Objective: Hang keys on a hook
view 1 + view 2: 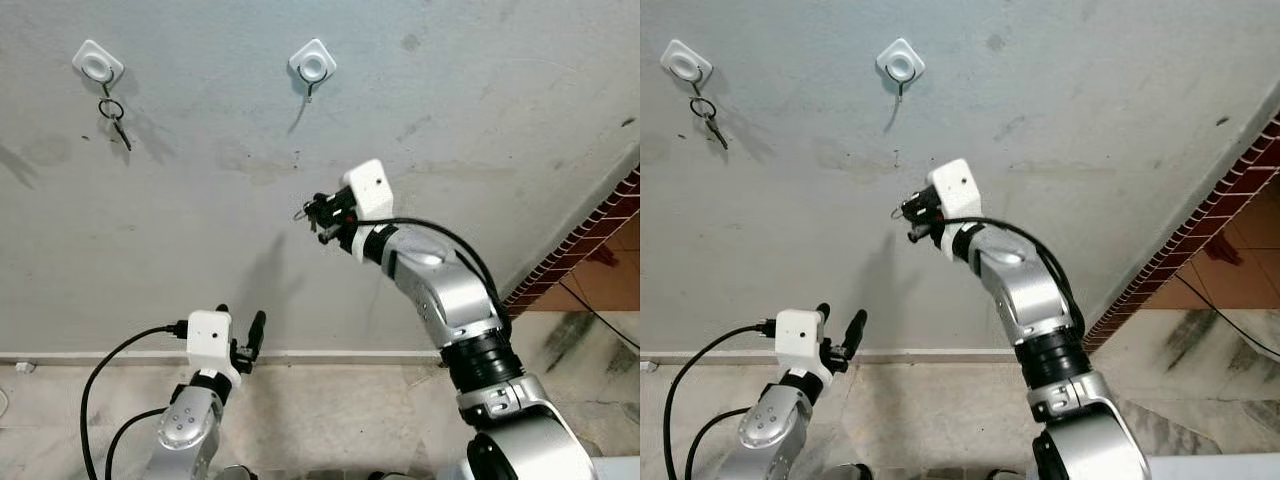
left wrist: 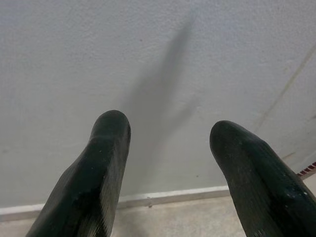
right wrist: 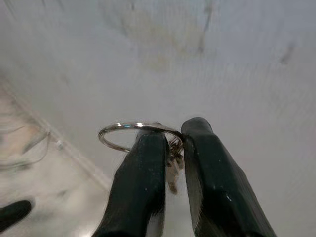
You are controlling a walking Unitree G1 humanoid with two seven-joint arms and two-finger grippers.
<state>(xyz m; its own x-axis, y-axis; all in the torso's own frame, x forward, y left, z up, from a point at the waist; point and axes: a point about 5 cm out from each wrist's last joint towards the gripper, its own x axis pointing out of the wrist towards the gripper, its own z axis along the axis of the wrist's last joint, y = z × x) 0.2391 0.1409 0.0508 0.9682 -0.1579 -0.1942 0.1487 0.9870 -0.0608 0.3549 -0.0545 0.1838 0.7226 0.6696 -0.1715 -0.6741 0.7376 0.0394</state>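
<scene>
Right gripper (image 1: 318,213): raised toward the wall (image 1: 480,110), its two black fingers (image 3: 140,168) pinched together on the keys (image 3: 173,150).

Keys: clamped between the right fingertips; a thin metal ring (image 3: 126,127) sticks out past the tips, with small key parts tucked in the narrow gap between the fingers.

Ring axis: in the right wrist view the ring lies broadside across the fingertips, its flat loop reaching forward and to one side of them, so the thin edge is what faces the wall.

Empty hook (image 1: 312,68): white pad with a small metal prong, on the wall above the right fingertips and almost straight over them; well apart from the ring.

Taken hook (image 1: 97,63): farther off toward the robot's left, already carrying another ring and key (image 1: 114,115).

Key relation: the free hook lies upward from the ring, so my judgement is that the coming move is mostly a lift along the wall, then slipping the loop over the prong.

Nearer arm: the right one, by a wide margin, and it is the one holding the load.

Left gripper (image 1: 240,335): low near the foot of the wall, fingers spread apart with nothing between them, idle.

Risk: the ring is thin and the prong small, so a slight tilt of the loop could make it miss.
</scene>
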